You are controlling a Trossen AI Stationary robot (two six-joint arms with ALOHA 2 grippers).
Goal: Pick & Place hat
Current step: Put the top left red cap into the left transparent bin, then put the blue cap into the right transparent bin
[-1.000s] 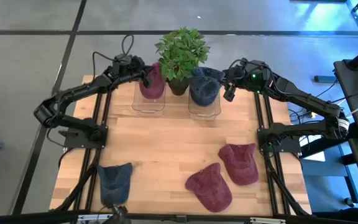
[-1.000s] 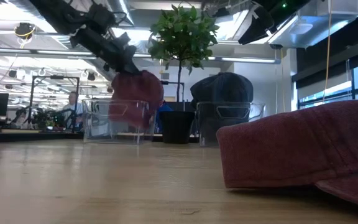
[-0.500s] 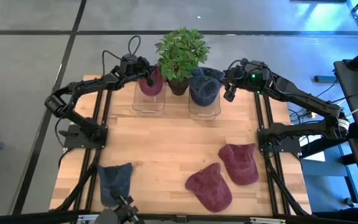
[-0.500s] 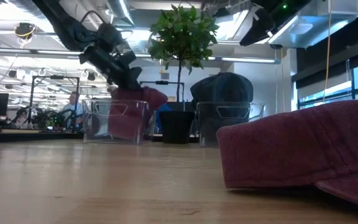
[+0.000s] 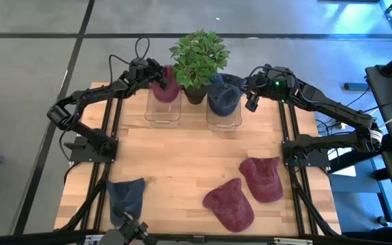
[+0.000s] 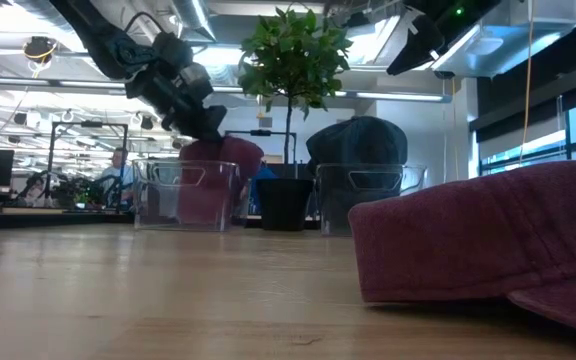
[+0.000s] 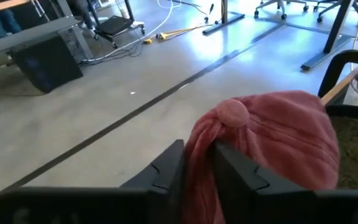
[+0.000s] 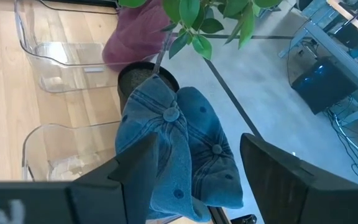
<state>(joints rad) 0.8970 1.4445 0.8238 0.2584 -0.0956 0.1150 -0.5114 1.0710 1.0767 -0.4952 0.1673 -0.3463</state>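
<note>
My left gripper (image 7: 197,165) has its fingers (image 7: 166,171) just opening on the red hat (image 7: 272,134), cloth bunched between them, over the left clear bin (image 5: 163,112) at the table's far edge. The low view shows that hat (image 6: 218,175) sunk partly behind the bin wall (image 6: 183,195), which the overhead shot can't tell me. My right gripper (image 8: 194,168) hangs with fingers part open, gripping nothing, just beside the denim hats (image 8: 179,149) heaped in the right clear bin (image 5: 224,116). Between the two bins stands the potted plant (image 5: 197,61), its leaves crowding both grippers; my right wrist view catches the pot's rim (image 8: 146,74) touching the denim. Out towards the near edge lie two more red hats (image 5: 263,178) (image 5: 230,204), right of centre, and a blue hat (image 5: 126,197) at the near-left corner. The low view shows a person (image 6: 118,170) in the room behind.
</note>
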